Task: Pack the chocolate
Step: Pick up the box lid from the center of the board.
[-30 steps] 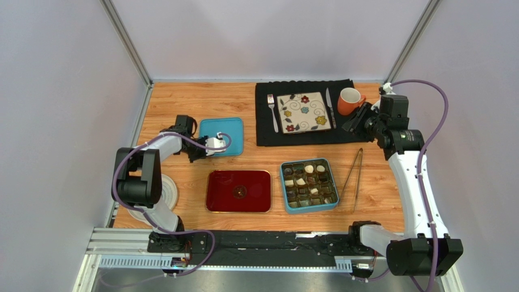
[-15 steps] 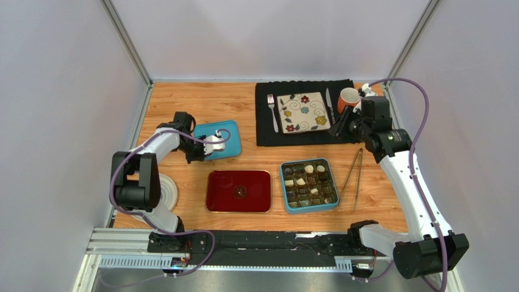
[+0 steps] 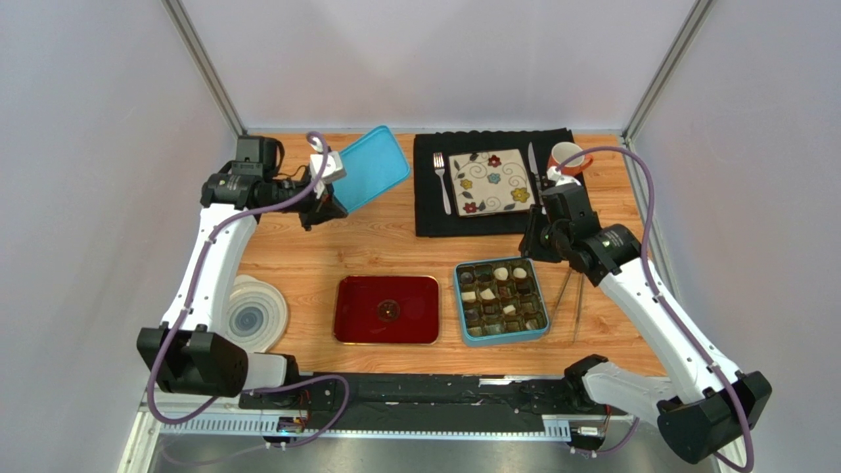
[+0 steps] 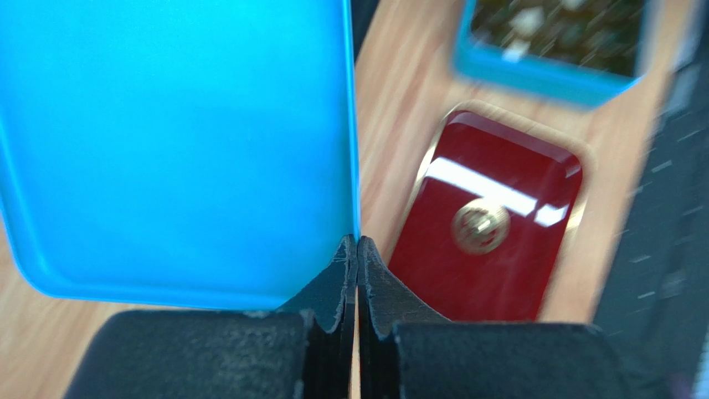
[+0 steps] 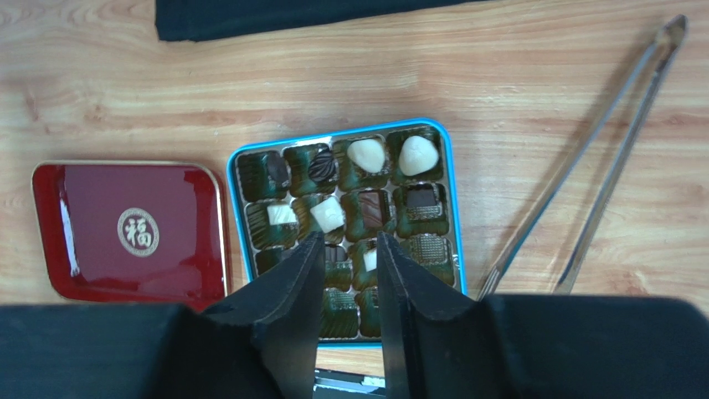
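Left claw (image 4: 358,249) is clamped flat on the near edge of a blue lid (image 4: 175,141), held tilted above the far left of the table (image 3: 326,266). Right claw (image 5: 349,245) hangs over the blue box (image 5: 232,208), its jaws slightly apart with nothing between them. Chocolates (image 5: 365,155), some white and some dark, sit in the box's green compartments at the near middle of the table. Just left of the box lies a red tray (image 5: 91,216) whose gold seal reads 福. Tongs (image 5: 672,32) lie on the wood just right of the box.
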Robot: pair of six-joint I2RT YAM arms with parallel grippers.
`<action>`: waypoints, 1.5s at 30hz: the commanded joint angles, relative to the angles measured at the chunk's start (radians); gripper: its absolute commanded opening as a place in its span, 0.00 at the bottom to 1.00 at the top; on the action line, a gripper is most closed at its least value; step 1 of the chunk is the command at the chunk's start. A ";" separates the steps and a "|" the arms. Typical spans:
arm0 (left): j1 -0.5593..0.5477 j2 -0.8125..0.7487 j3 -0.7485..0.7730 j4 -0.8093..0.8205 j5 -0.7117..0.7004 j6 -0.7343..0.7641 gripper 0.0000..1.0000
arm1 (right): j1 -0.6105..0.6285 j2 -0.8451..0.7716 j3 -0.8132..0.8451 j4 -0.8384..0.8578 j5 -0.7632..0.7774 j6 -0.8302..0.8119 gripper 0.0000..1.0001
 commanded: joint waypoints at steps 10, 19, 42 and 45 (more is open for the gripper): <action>-0.025 -0.232 -0.209 1.093 0.856 -1.642 0.00 | -0.001 -0.462 -0.338 0.718 -0.356 -0.399 0.65; -0.129 -0.208 -0.101 0.732 0.928 -1.550 0.00 | -0.004 -0.464 -0.260 0.785 -0.615 -0.545 0.88; -0.368 -0.206 -0.101 0.815 0.929 -1.734 0.00 | -0.229 -0.169 -0.007 0.851 -1.517 -0.502 0.79; -0.370 -0.203 -0.094 0.814 0.929 -1.734 0.00 | -0.221 -0.142 0.006 0.828 -1.517 -0.521 0.78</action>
